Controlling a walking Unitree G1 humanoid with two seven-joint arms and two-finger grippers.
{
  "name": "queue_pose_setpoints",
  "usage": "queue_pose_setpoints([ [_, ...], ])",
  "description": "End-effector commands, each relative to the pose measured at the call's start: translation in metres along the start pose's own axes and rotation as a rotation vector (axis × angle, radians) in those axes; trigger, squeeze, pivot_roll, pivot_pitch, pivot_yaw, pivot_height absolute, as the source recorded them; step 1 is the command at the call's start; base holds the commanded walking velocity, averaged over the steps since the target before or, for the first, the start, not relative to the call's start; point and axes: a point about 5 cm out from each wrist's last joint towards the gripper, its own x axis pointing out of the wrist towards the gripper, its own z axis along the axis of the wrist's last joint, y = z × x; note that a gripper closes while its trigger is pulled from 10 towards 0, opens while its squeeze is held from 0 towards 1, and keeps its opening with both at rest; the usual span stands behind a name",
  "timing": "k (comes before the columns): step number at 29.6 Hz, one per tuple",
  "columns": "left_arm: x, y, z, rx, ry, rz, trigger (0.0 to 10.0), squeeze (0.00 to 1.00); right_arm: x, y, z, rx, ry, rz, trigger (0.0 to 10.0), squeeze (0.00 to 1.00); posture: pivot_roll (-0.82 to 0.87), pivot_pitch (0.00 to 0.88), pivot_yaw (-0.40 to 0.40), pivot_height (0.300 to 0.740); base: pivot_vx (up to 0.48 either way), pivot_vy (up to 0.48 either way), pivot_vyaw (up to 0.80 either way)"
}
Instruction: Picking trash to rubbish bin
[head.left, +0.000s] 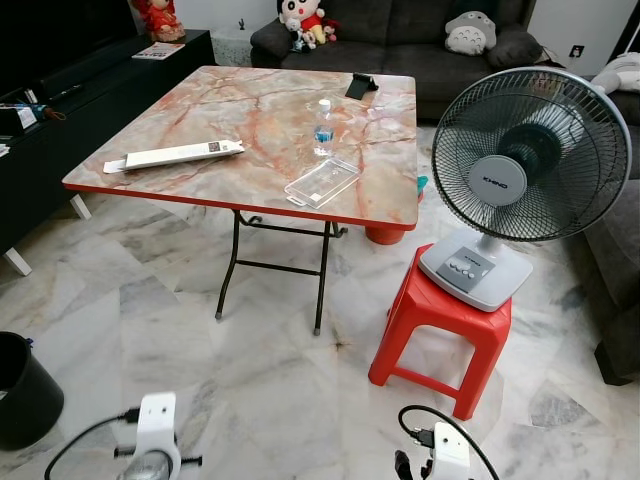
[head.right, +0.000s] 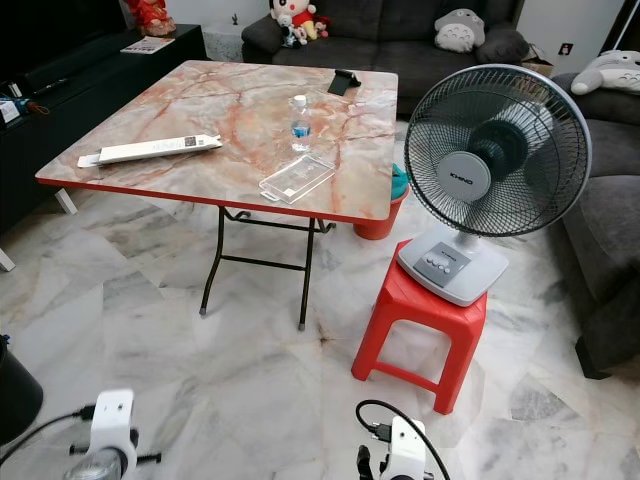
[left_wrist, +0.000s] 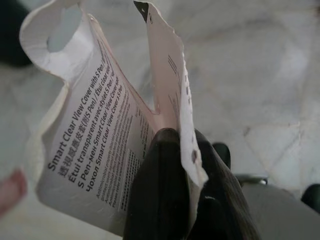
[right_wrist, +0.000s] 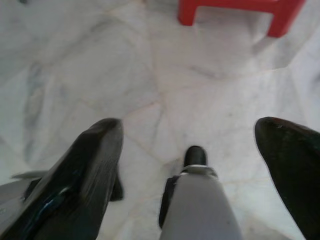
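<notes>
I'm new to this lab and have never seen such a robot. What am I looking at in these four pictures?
A humanoid robot is tidying trash. The two wide pictures come from its head camera, looking down at a marble-patterned table bearing a water bottle, a clear plastic tray and a long white box. A fan stands on a red stool; a black bin sits to its left. The other two are wrist cameras. The left gripper pinches a torn paper package; the right gripper hangs open over the floor.

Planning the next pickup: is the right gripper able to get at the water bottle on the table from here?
Probably not yet: the right gripper hangs open over floor, while the water bottle stands mid-table, well ahead.
</notes>
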Motion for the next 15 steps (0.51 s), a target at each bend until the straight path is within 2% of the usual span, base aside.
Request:
queue_pose_setpoints([
  [1, -0.001, 0.002, -0.008, -0.02, 0.034, 0.009, 10.0, 0.0, 0.002, 0.006, 0.011, -0.032, -0.03, 0.029, 10.0, 0.0, 0.01, 0.0, 0.005, 0.74, 0.0, 0.0, 0.8],
  [7, -0.001, 0.004, -0.007, -0.024, 0.035, 0.016, 10.0, 0.0, 0.005, 0.012, 0.022, -0.029, -0.055, 0.047, 10.0, 0.0, 0.01, 0.0, 0.0, 0.74, 0.209, 0.0, 0.8],
  [9, -0.001, 0.004, -0.006, -0.026, 0.035, 0.019, 10.0, 0.0, 0.005, 0.014, 0.024, -0.006, -0.061, 0.05, 10.0, 0.0, 0.01, 0.0, -0.001, 0.74, 0.257, 0.0, 0.0],
  [15, -0.001, 0.003, -0.006, -0.03, 0.033, 0.018, 10.0, 0.0, 0.005, 0.014, 0.025, -0.041, -0.071, 0.052, 10.0, 0.0, 0.02, 0.0, -0.004, 0.74, 0.261, 0.0, 0.1],
])
